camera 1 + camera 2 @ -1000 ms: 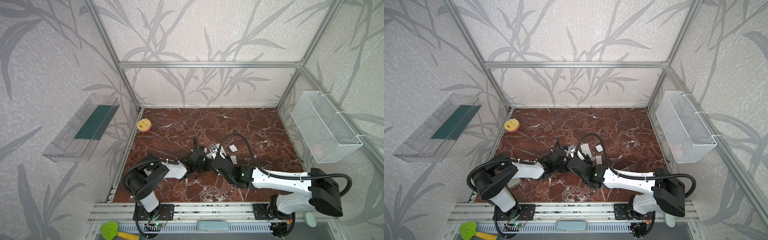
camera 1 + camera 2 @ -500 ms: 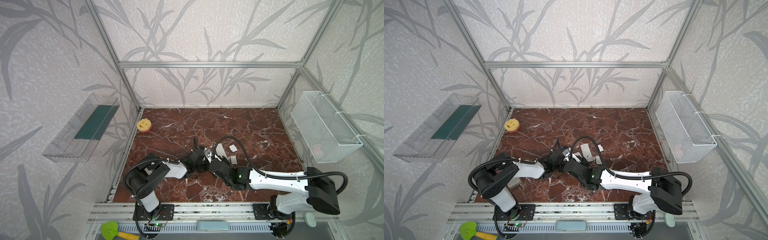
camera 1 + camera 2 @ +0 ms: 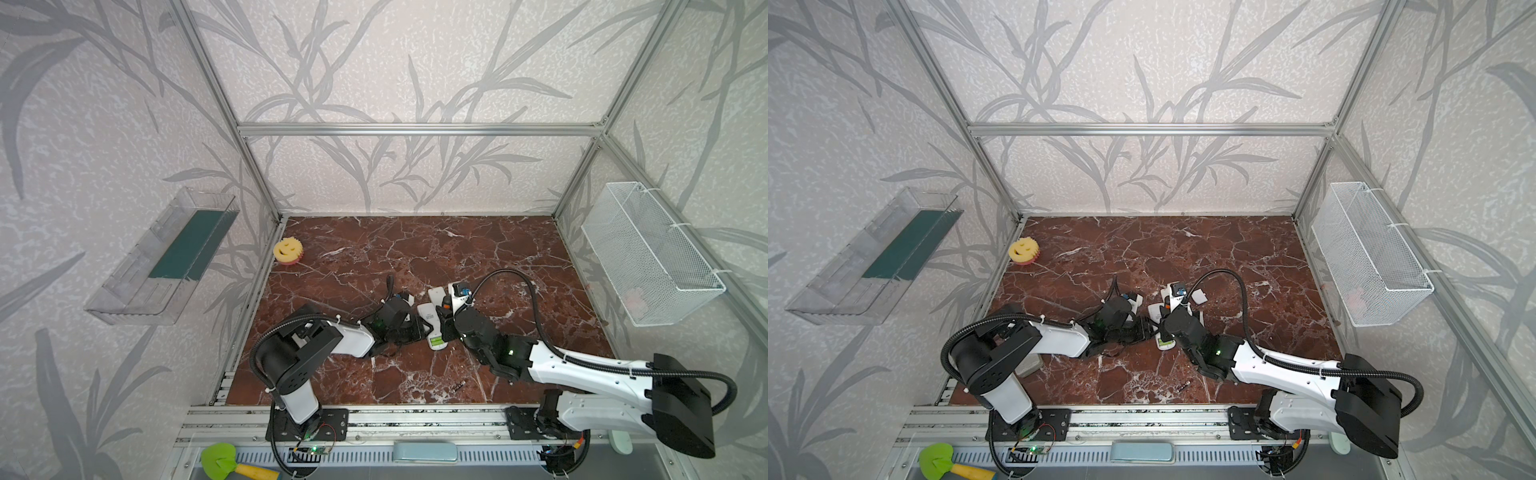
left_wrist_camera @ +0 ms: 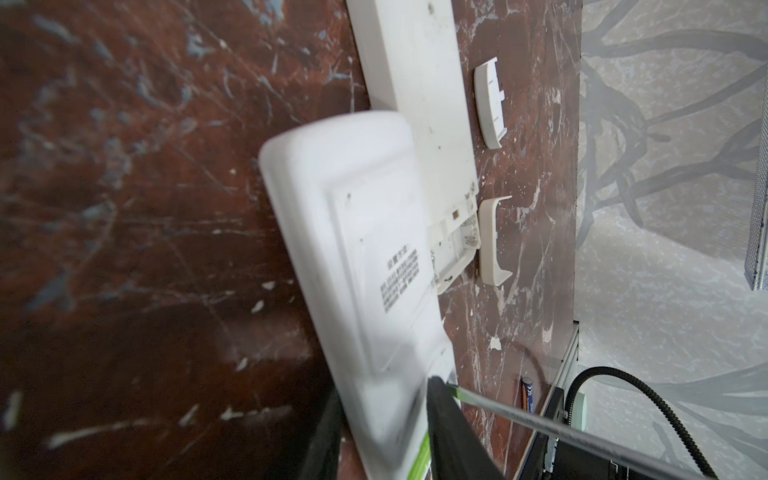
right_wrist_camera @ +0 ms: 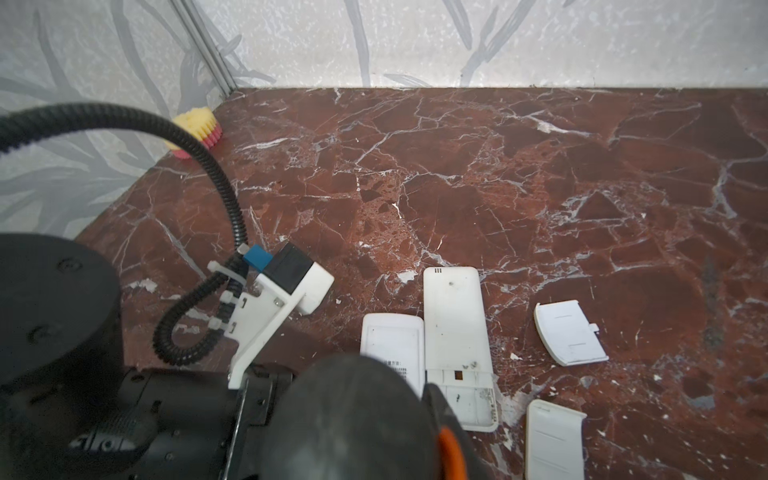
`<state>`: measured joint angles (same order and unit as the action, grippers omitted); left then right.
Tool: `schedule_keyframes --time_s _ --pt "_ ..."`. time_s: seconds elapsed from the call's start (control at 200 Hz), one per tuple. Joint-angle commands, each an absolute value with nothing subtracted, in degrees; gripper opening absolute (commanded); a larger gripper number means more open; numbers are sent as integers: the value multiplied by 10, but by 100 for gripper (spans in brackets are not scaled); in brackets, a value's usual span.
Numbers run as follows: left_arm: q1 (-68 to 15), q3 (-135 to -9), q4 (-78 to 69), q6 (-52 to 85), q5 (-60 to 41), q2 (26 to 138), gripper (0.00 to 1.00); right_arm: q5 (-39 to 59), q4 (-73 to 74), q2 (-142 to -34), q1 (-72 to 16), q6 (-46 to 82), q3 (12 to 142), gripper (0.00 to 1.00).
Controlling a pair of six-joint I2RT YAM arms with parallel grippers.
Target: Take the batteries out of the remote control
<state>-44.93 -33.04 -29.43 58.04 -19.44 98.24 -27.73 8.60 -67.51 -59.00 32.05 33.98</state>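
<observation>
**A:** Near the front edge of the marble tabletop [image 3: 415,249], one dark battery [image 3: 458,385] lies loose.

**B:** Behind it, the left gripper [image 3: 420,330] pinches the remote [image 3: 432,322]. Its lime-green batteries [image 3: 436,343] are seated at the near end.

**A:** The right gripper [image 3: 446,316] clamps the screwdriver [image 4: 540,419], shaft reaching that end.

**B:** Farther back lies a second remote [image 5: 455,332], opened, with two covers [image 5: 569,332] beside it.

My left gripper [image 4: 384,399] clamps one white remote [image 3: 432,326] at its near end, back side up with a printed label showing. That end is open, and lime green batteries [image 3: 436,343] sit inside it. Touching it along one side, a second remote [image 4: 419,83], also white, lies back up with its battery bay open and bare. A dark battery [image 4: 527,392] with a blue and orange label lies loose on the floor [image 3: 415,257] near the front edge, well apart from both remotes
</observation>
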Motion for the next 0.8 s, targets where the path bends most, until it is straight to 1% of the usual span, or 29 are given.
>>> schedule_keyframes --time_s 0.0,0.06,0.095,0.245,0.385,0.795 --pt "-450 -292 -188 588 -189 1013 38 -186 47 -693 -590 427 300 0" --pt "-451 -288 -188 589 -189 1011 38 -186 46 -691 -590 439 299 0" --pt "-451 -286 -188 589 -189 1010 37 -185 46 -688 -569 449 296 0" --pt "-453 -278 -192 592 -193 1008 37 -202 55 -663 -559 487 278 0" --pt "-452 -269 -192 591 -196 1000 37 -206 49 -663 -559 439 293 0" --pt "-469 -247 -179 580 -213 945 37 -215 -47 -709 -561 298 387 0"
